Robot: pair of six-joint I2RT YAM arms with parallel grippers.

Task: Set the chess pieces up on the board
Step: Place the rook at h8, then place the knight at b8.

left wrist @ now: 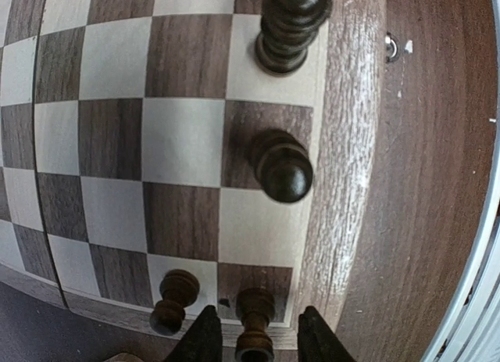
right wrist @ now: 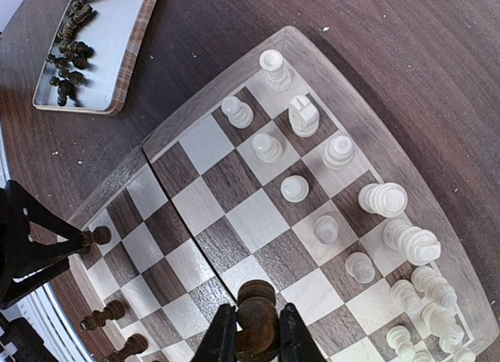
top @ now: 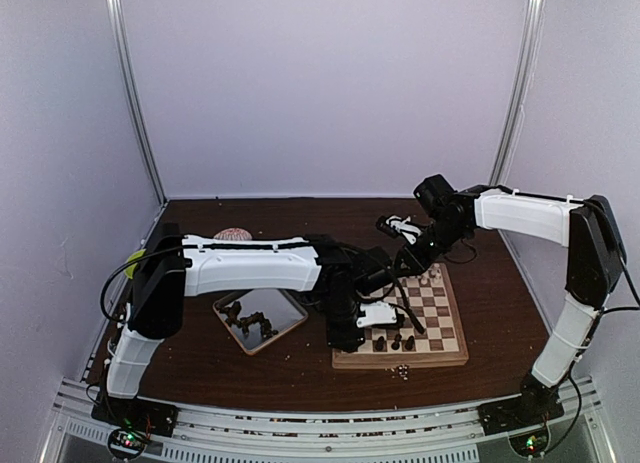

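Left gripper (left wrist: 258, 313), bottom centre of its wrist view: jaws parted, a gap on either side of a standing dark piece (left wrist: 254, 331) upright on an edge square of the chessboard (left wrist: 187, 151) beside the pale rim, not gripped. Right gripper (right wrist: 256, 311), bottom centre of its view: clamped tight on a dark chessman (right wrist: 256, 299) held over the board's squares. Cream pieces (right wrist: 297, 188) crowd the board's right side; more dark pieces (right wrist: 66, 45) lie in the silver tray (right wrist: 117, 26), upper left.
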